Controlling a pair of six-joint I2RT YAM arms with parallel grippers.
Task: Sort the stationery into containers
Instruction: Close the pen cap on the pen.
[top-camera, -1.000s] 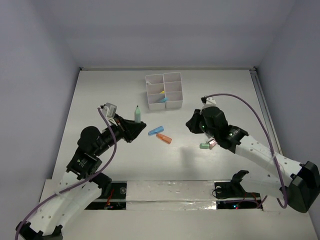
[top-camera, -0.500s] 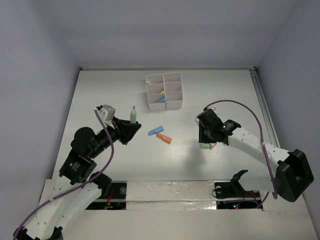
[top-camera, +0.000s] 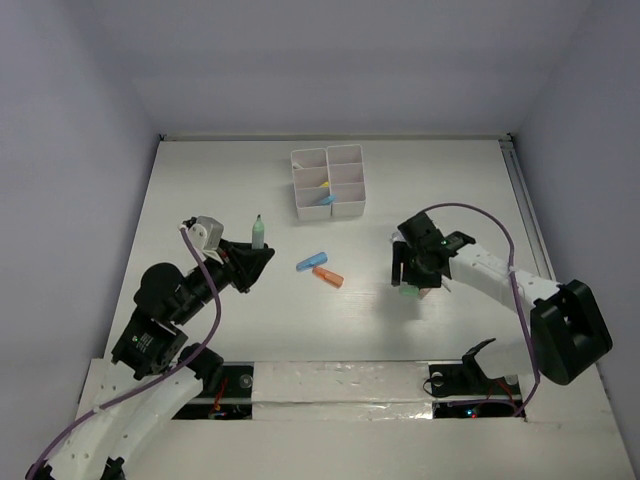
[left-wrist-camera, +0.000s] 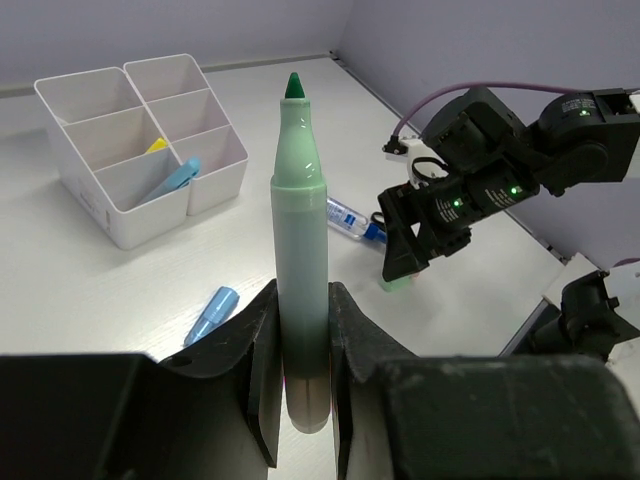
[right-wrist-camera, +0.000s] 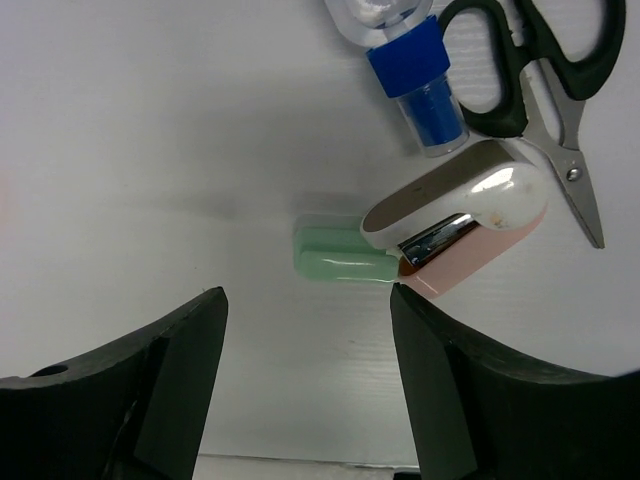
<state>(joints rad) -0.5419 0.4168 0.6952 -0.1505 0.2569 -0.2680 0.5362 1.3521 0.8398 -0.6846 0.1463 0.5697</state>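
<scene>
Overhead view: a white plastic six-compartment organizer (top-camera: 328, 182) sits at the far middle of the white table (top-camera: 200, 190). The left gripper (top-camera: 256, 258) is clamped on a pale-green marker (top-camera: 258, 234), which stands tip up, well short of the organizer. A short blue marker (top-camera: 311, 262) and an orange marker (top-camera: 328, 277) lie just beside each other near the table's middle. The right gripper (top-camera: 408, 278) points down over a small green marker cap on the right.

Left wrist view: two black fingers (left-wrist-camera: 262, 350) squeeze the pale-green marker (left-wrist-camera: 300, 250) at its lower barrel. Behind it, the organizer (left-wrist-camera: 100, 205) holds a blue piece and something yellow in adjoining compartments. A blue-labelled tube (left-wrist-camera: 352, 217) lies near the right gripper.

Right wrist view: the right gripper (right-wrist-camera: 305, 300) has its jaws apart with nothing between them. The green marker cap lies on the table just ahead, touching a white-and-pink stapler-shaped item (right-wrist-camera: 460, 230). Beyond are the tube's blue cap end (right-wrist-camera: 415, 80) and black-handled scissors (right-wrist-camera: 540, 80).
</scene>
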